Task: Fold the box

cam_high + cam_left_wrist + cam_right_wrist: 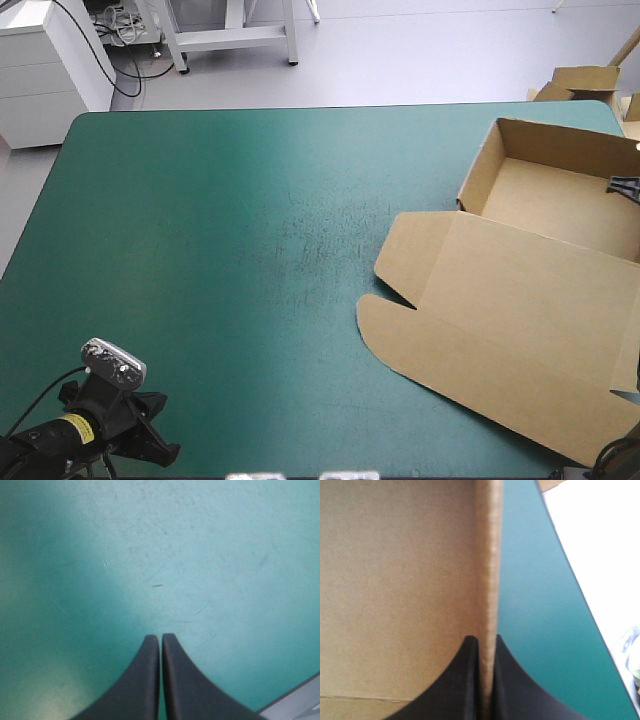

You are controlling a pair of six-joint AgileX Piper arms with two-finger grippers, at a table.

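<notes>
Right gripper (487,640) jaws pinch the box (520,310) by its thin, grainy wall.

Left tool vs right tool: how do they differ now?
The left tool, two black fin-shaped fingers, is shut on nothing; the right tool is shut on a raised wall of the brown cardboard box. The left hangs over the teal-green table cover; the right is at the box's tray. Both have their fingers together.
</notes>
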